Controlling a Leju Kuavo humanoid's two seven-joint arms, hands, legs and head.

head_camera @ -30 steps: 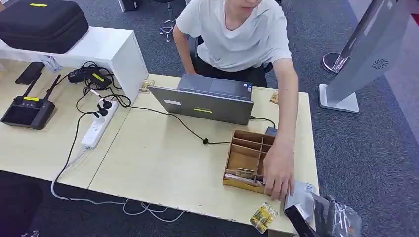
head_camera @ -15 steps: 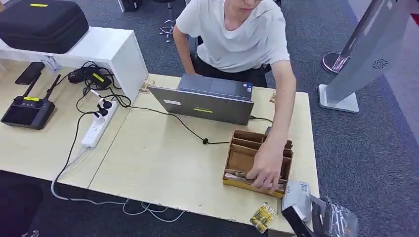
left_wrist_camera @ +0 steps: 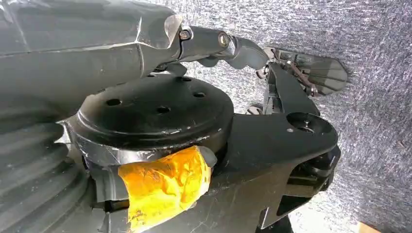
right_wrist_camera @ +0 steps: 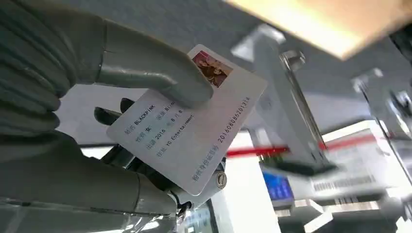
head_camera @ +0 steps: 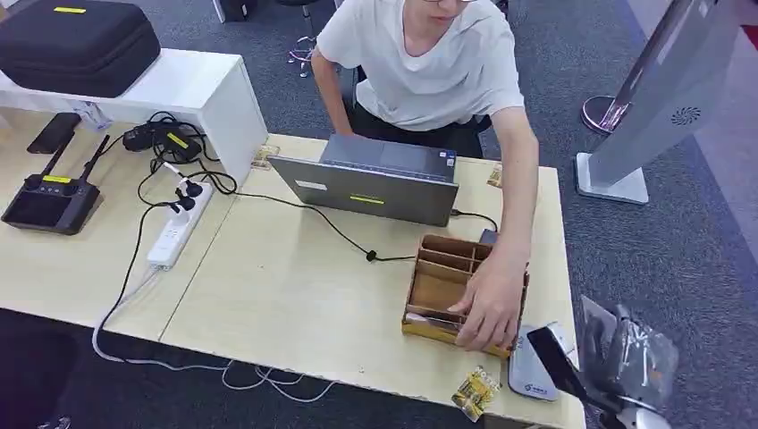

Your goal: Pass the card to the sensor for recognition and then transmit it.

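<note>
A: Where is this?
B: A pale wooden table (head_camera: 295, 295) over grey carpet, a person seated opposite.
A: And the card?
B: The right hand (right_wrist_camera: 87, 121) pinches the card (right_wrist_camera: 187, 119) under its thumb, near the white sensor (head_camera: 529, 368). Recognition looks done, handover still undone. I cannot tell the left hand's state.

Grey speckled carpet (head_camera: 644, 268) is covering the floor around a pale wood counter (head_camera: 295, 295), which is butting against a second counter (head_camera: 63, 259) on the left. A white cabinet (head_camera: 192, 89) is standing on that second counter, carrying a black zipped case (head_camera: 76, 40). At the right, a white floor stand (head_camera: 666, 98) is leaning over its flat base beside a round metal foot (head_camera: 601, 112). Even, bright light is falling across the wood. The base of a chair (head_camera: 304, 45) is showing at the far edge.
</note>
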